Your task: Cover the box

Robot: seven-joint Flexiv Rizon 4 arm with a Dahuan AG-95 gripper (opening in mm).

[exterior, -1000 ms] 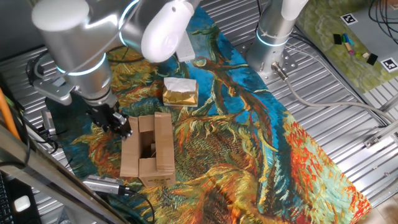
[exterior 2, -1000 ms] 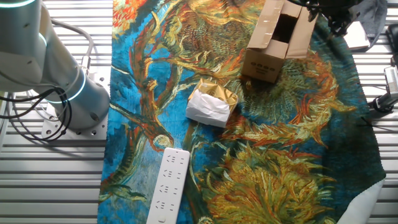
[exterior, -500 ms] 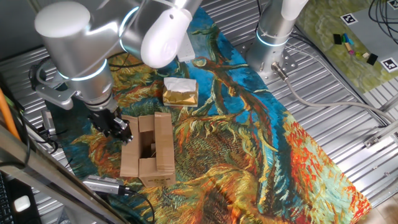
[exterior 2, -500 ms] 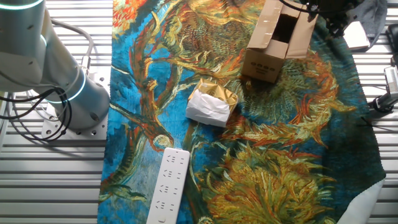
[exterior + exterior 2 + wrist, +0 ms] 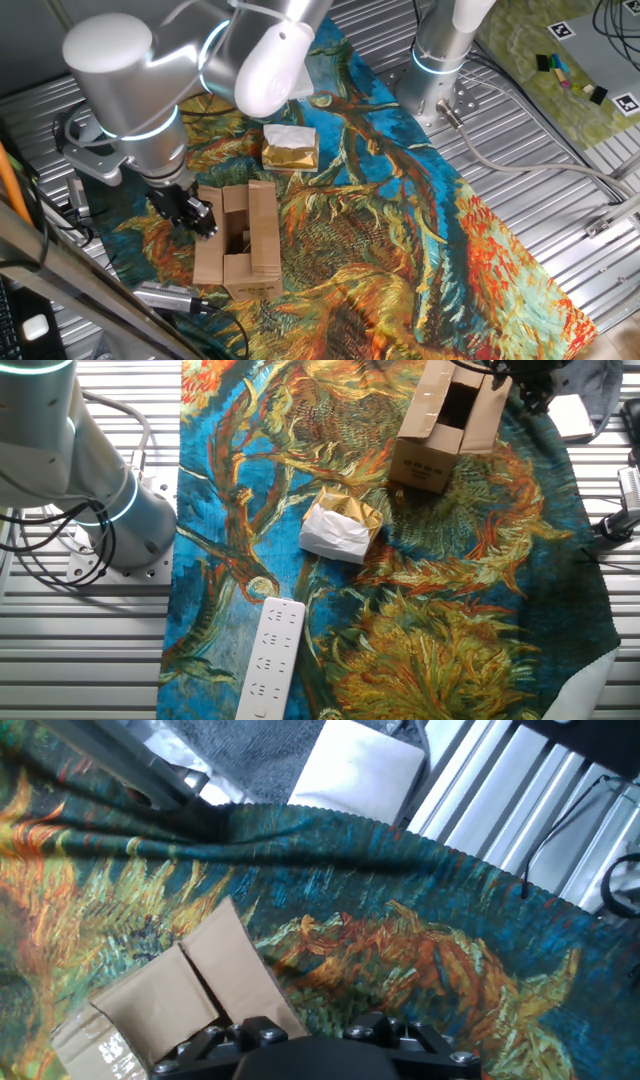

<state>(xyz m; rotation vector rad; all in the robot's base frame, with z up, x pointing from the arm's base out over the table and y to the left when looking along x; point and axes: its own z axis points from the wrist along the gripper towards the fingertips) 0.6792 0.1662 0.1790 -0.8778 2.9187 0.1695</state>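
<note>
The box [image 5: 237, 243] [image 5: 447, 425] [image 5: 170, 995] stands open-topped on the painted cloth [image 5: 400, 230] [image 5: 400, 590] [image 5: 420, 910] covering the surface, flaps raised, near the cloth's edge. The pincer [image 5: 192, 212] [image 5: 530, 385] hangs just beside one outer flap; its fingers are parted. Well apart lies a crumpled paper packet [image 5: 290, 146] [image 5: 340, 528]; a white power strip [image 5: 268, 658] rests farther along the cloth.

Jaws parted below the gripper [image 5: 310, 1045] body.

Cloth [image 5: 400, 250] right of the box [image 5: 238, 240] lies free — paper packet [image 5: 290, 147] stands behind.
</note>
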